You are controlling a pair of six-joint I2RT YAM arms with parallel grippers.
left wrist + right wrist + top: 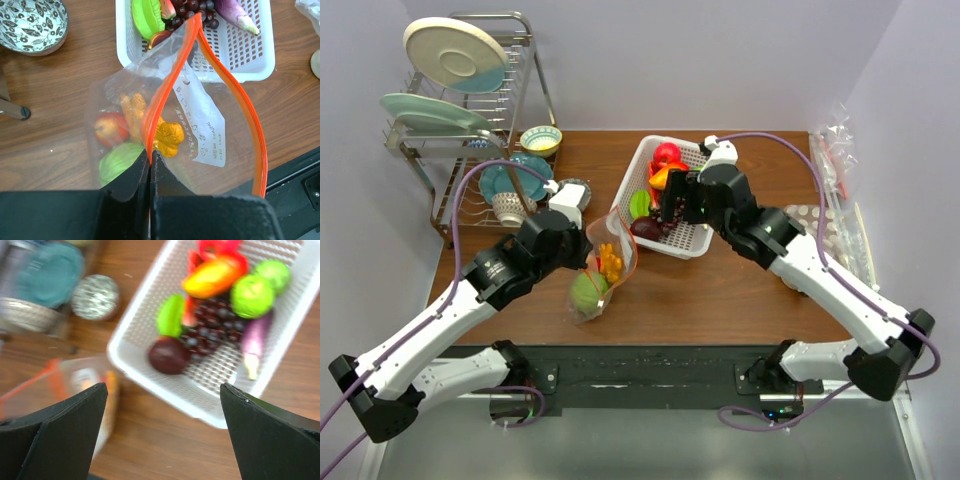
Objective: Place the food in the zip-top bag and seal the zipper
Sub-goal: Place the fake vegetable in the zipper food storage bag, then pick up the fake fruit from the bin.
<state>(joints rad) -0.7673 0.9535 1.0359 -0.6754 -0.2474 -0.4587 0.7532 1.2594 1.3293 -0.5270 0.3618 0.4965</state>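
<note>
**Left claw.** The left claw [150, 160] is clamped down to a narrow slit. It grips one side of the bag's mouth, and the orange-red strip runs in between its fingers.

**Zip-top bag.** The zip-top bag [115, 95] is held upright, just in front of the left claw. In the top view its long axis runs diagonally. The closed bottom points down, and the mouth opens upward. The zipper is unsealed: its two strips part into a long loop, and the far tip of the loop points toward the basket. Inside the bag are a green round piece [117, 160], a red round piece [107, 127] and a yellow-orange piece [167, 137]. A white printed label shows on the film.

**Right claw.** The right claw [162, 390] is spread wide and holds nothing. It hovers above the basket, touching none of the contents. Its wrist view is blurred.

**Surroundings.** The basket holds dark grapes [207, 332], an eggplant [255, 342], a dark red round piece [169, 355] and several green, red and orange pieces. A patterned bowl [30, 25] stands on the counter to the left of the basket, well apart from the bag.
</note>
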